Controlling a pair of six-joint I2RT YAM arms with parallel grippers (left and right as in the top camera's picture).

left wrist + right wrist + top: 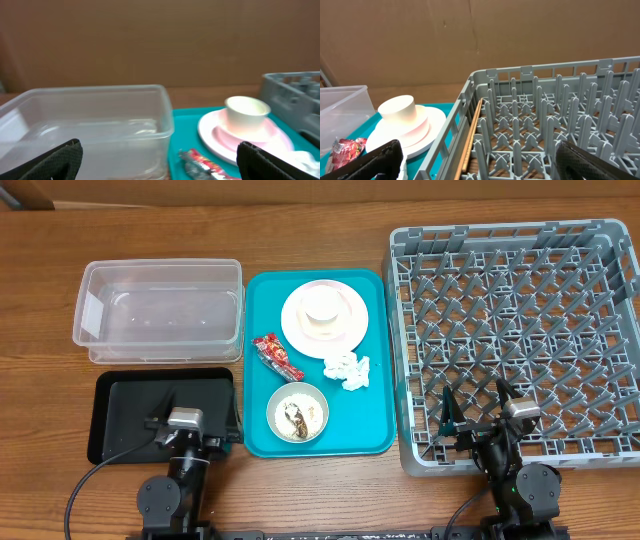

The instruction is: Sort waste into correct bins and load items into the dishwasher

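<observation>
Wrapper [277,357] fwd-right of left end effector [192,426]; it & right end effector [476,412] wide open, empty.

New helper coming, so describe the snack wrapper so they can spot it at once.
Find the flat teal tray between the clear tub and the grey rack. Near its left edge, between the plate and the bowl, lies the wrapper: the only red thing there.
</observation>
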